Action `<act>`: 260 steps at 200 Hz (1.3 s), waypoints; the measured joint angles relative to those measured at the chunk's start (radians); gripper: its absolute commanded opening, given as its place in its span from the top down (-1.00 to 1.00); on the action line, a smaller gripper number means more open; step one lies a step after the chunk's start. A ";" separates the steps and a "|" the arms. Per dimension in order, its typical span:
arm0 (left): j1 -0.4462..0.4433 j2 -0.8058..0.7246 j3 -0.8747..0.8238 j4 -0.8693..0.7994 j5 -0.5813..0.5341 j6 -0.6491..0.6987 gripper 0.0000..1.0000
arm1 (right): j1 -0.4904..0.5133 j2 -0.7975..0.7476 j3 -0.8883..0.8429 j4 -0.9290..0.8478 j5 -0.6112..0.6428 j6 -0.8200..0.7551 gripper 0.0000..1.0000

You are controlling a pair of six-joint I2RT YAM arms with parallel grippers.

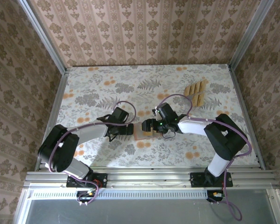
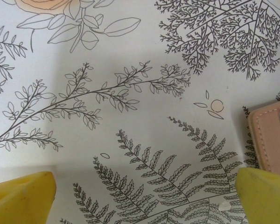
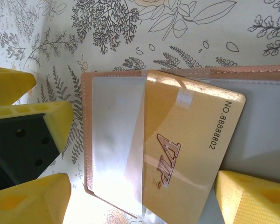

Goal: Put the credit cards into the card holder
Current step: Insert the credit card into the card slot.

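At table [image 1: 98, 88] centre, gold card [image 3: 191, 140] lies on open card holder [image 3: 114, 130]; R jaws released, L jaws wide, empty.

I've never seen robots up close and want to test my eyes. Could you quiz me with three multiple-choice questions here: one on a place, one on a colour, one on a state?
1. Where do the spare credit cards lie? A) near left corner B) far right of the table C) on the floor
2. What colour are the fingertips of the left claw? A) red B) blue C) yellow
3. How is the VIP card? A) partly slid into the clear pocket of the card holder B) hanging in the air C) folded in half
Answers: 1 B, fanned out there in the top view; 2 C, both look yellow in its wrist view; 3 A, one end disappears under the pocket film.
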 measured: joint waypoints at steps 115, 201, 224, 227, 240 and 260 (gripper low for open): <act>-0.005 0.000 0.031 -0.018 0.000 0.000 -1.00 | -0.006 -0.004 0.006 -0.024 0.026 -0.003 -0.62; -0.060 0.000 0.054 -0.025 -0.008 -0.016 -1.00 | -0.057 -0.013 -0.015 -0.006 0.021 0.017 -0.54; -0.074 0.000 0.071 -0.031 -0.012 -0.019 -1.00 | -0.065 -0.017 -0.027 0.009 0.018 0.031 -0.51; -0.075 0.000 0.072 -0.031 -0.012 -0.019 -1.00 | -0.066 -0.018 -0.028 0.011 0.018 0.032 -0.51; -0.080 0.000 0.078 -0.031 -0.013 -0.021 -1.00 | -0.069 -0.018 -0.033 0.019 0.017 0.036 -0.50; -0.088 0.000 0.079 -0.032 -0.016 -0.024 -1.00 | -0.072 -0.018 -0.040 0.034 0.014 0.048 -0.49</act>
